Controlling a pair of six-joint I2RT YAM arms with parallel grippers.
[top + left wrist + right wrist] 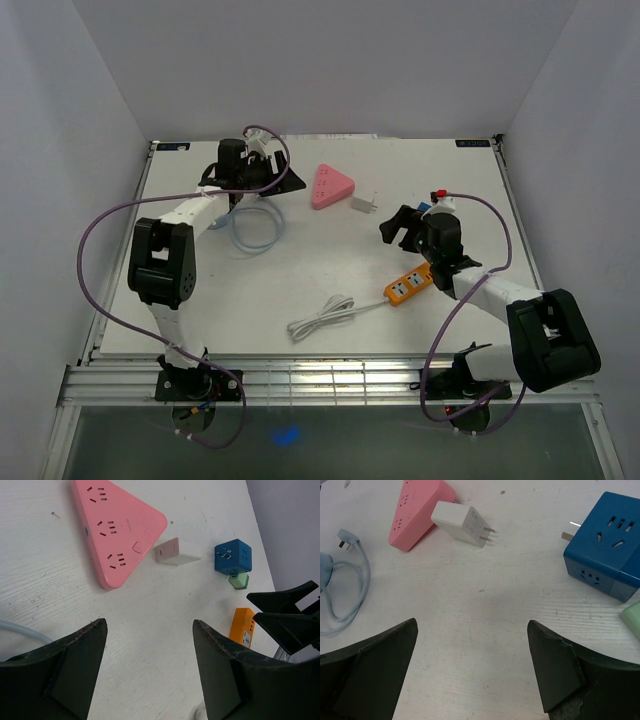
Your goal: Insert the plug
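Plug first: the white plug (461,523) lies flat on the table (485,600), upper left of centre in the right wrist view. Its back end sits right against the pink socket block (415,507). Its long axis runs left to right across that frame, dipping slightly, with the two prongs aimed right toward the blue cube socket (605,540).

The right pincer (472,625) is spread wide with nothing between its fingers, and the plug sits ahead of it and a little left. From overhead it is just below and right of the plug. The left pincer (150,625), likewise spread and empty, is on the far side of the pink block, so we judge the right arm nearer. It would need to close across the plug's body, clear of the prongs.
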